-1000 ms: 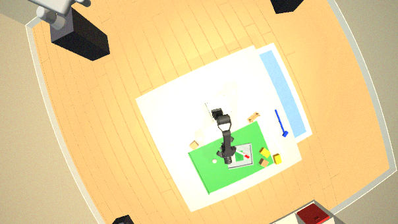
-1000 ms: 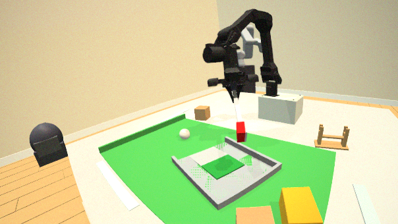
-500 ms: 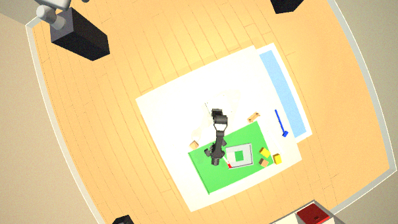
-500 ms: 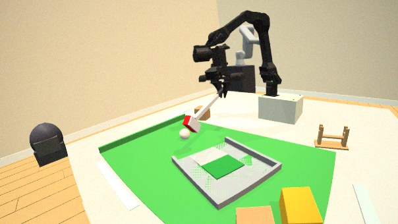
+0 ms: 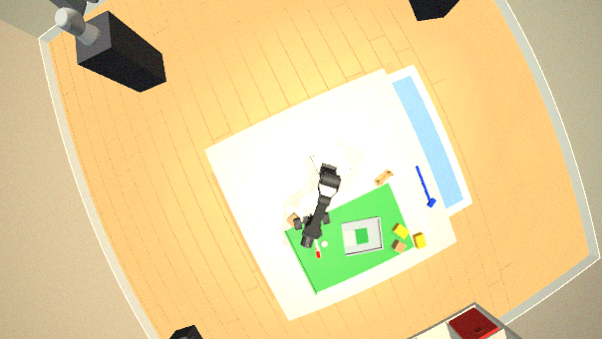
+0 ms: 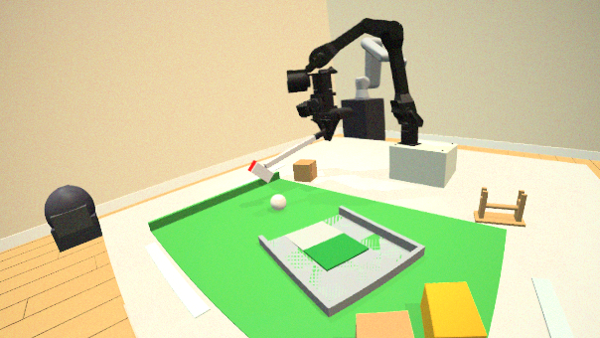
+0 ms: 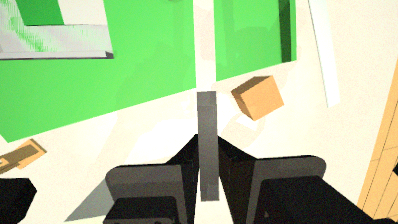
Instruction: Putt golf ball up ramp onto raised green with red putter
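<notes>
The gripper (image 6: 325, 130) is clamped on the putter (image 6: 290, 151), its two dark fingers pressing on either side of the grey grip end in the wrist view. From the exterior view the shaft slopes down and away from the gripper to the putter head (image 6: 261, 171), which is held in the air above the back edge of the green mat (image 6: 447, 239); the head shows a pale face with a red strip along its top end. From above, only a short red tip of the putter (image 5: 318, 253) sticks out past the arm (image 5: 319, 209). The golf ball (image 6: 278, 201) rests on the green mat, near the putter head but apart from it, on the side towards the ramp. In the top view the ball (image 5: 324, 243) lies just beside the red tip. The ramp (image 6: 310, 234) is a pale slope leading up to the raised green (image 6: 337, 251), a darker green square inside a grey tray with low walls (image 6: 382, 234). A tan cube (image 6: 304, 170) sits on the white table just behind the mat edge, and the wrist view shows the same cube (image 7: 257, 97) beside the shaft. A small wooden rack (image 6: 502, 206) stands off to the right on the table. A yellow block (image 6: 449, 308) and a tan block (image 6: 383, 324) lie at the near corner of the mat. A blue putter (image 5: 424, 186) lies on the table well away from the arm.
</notes>
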`<action>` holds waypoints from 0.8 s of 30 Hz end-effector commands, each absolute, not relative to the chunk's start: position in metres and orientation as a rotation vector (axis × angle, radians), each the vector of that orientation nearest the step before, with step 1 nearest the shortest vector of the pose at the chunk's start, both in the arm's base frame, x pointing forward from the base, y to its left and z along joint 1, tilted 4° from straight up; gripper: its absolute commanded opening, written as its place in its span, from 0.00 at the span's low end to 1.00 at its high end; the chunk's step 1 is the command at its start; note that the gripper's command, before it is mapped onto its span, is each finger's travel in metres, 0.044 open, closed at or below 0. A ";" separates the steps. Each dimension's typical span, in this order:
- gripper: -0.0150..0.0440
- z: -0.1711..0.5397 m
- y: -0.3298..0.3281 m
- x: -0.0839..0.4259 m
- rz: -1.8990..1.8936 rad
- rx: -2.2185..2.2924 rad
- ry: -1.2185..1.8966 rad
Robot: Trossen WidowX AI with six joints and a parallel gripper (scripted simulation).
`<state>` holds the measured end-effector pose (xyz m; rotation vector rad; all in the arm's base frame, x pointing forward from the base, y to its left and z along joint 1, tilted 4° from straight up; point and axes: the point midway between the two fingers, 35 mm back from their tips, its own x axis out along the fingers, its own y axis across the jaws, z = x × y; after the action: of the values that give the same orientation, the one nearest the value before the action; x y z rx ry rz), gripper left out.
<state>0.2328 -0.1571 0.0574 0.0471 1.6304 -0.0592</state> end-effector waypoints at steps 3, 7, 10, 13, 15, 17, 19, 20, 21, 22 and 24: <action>0.25 0.061 -0.165 0.230 -0.104 0.075 1.625; 0.25 0.052 -0.165 0.230 -0.104 0.075 1.625; 0.25 0.039 -0.165 0.230 -0.104 0.075 1.625; 0.25 0.024 -0.165 0.229 -0.104 0.075 1.625; 0.25 0.021 -0.165 0.228 -0.104 0.075 1.625; 0.25 0.020 -0.165 0.228 -0.104 0.075 1.625; 0.25 0.019 -0.165 0.228 -0.104 0.075 1.625; 0.25 0.018 -0.165 0.228 -0.104 0.075 1.625; 0.25 0.017 -0.165 0.228 -0.104 0.075 1.625; 0.25 0.015 -0.165 0.228 -0.104 0.075 1.625; 0.25 0.012 -0.165 0.228 -0.104 0.075 1.625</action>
<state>0.2286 -0.1649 0.0175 0.0765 1.6231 -0.1022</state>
